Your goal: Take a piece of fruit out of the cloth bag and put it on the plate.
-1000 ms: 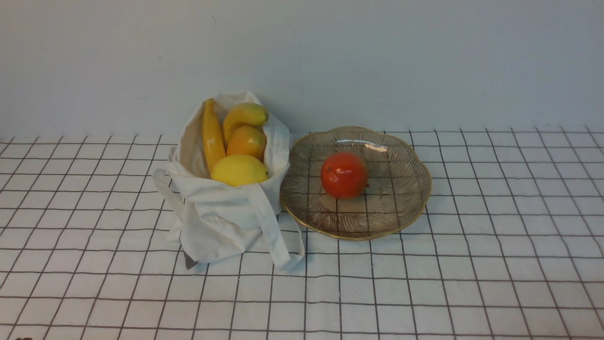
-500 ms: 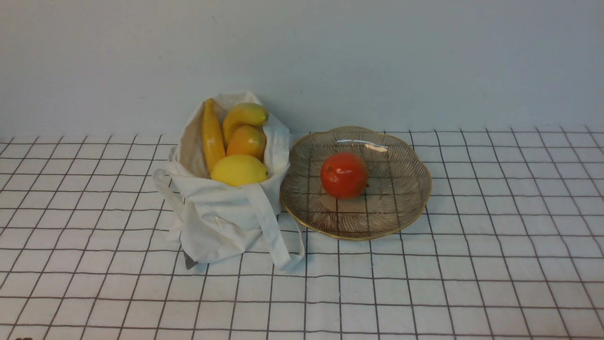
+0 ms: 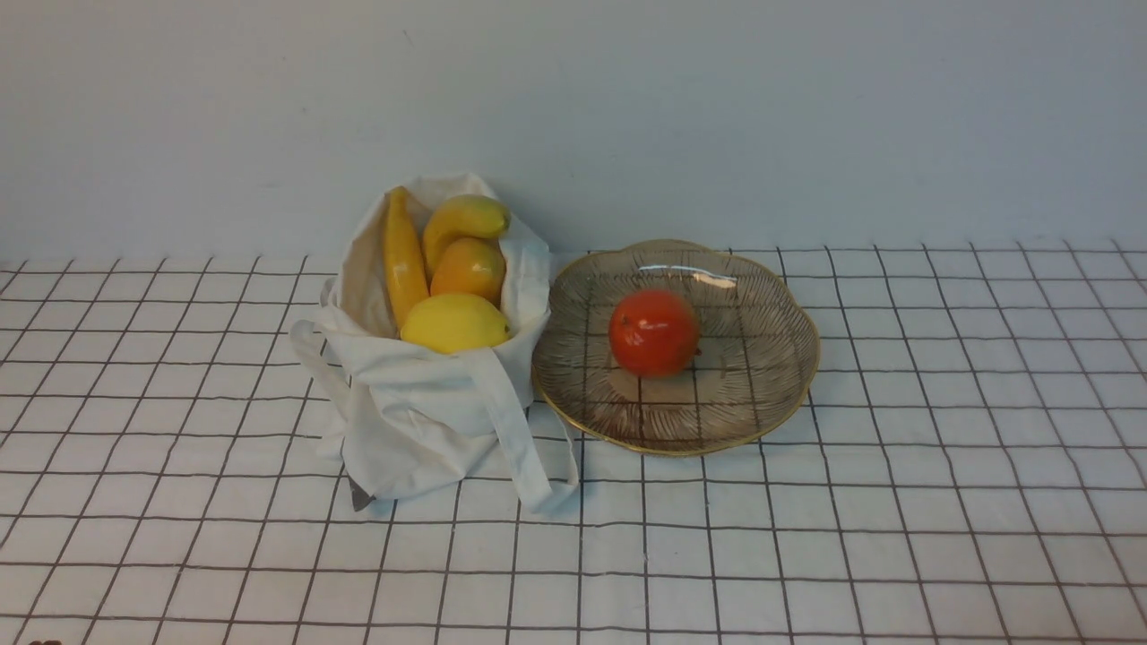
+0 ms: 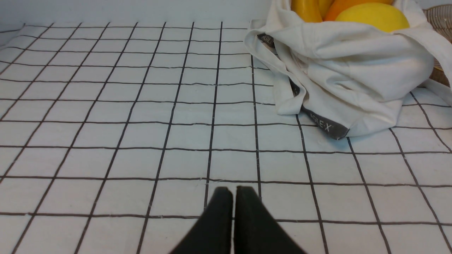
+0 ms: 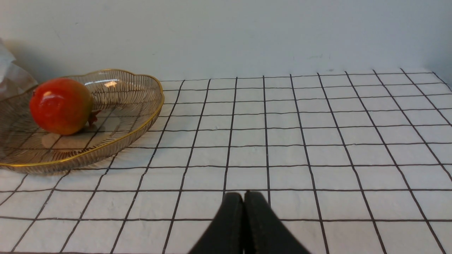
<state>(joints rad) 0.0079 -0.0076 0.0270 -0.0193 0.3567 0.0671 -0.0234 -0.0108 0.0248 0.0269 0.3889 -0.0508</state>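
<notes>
Red-orange piece of fruit (image 3: 653, 331) resting mid-plate (image 3: 771, 394), beside cloth bag (image 3: 421, 421). Left gripper (image 4: 234, 192) and right gripper (image 5: 243, 197) pressed closed, empty, above bare gridded tablecloth (image 3: 896, 537), well apart from both.

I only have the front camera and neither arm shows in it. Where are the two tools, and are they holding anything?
Observer: The left tool is shut and empty, low over the checked cloth, short of the cloth bag.
Operator: And the right one?
Observer: The right tool is also shut and empty, over bare cloth, well clear of the plate.
Operator: Is the red fruit settled?
Observer: Yes, the red fruit rests on the plate's floor, with a small dark stub at its side touching the glass.
</notes>
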